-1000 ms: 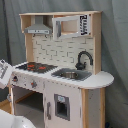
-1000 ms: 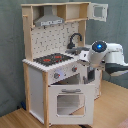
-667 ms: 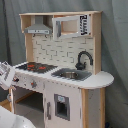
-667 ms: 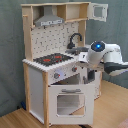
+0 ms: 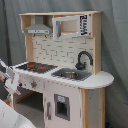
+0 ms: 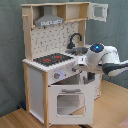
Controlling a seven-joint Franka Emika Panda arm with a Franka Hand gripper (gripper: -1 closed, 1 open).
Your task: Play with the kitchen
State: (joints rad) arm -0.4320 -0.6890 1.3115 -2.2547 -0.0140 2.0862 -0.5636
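- In both exterior views we see the tall white and light-wood toy kitchen standing on a wooden floor in front of a grey curtain.
- In the second exterior view the white robot arm, with a blue light on its joint, reaches in at the kitchen's sink end, just above the counter edge; the first exterior view shows only a white part of the arm at its left edge, beside the kitchen's hob end.
- The pincer hangs below the arm near the counter, but we cannot tell whether its fingers are spread or pressed together.
- The second exterior view shows the windowed oven door hanging open, tilted outward below the black hob with red rings; we cannot confirm this in the first exterior view.
- The first exterior view shows the metal sink and the curved black tap unobstructed; in the second exterior view the arm partly hides the sink.
- Above the hob sits the grey hood, with a small upper cabinet door beside it, open in the first exterior view.
- In the second exterior view that cabinet door stands swung open.
- A pale blurred shape fills the lower left corner of the first exterior view, in front of the kitchen's base.
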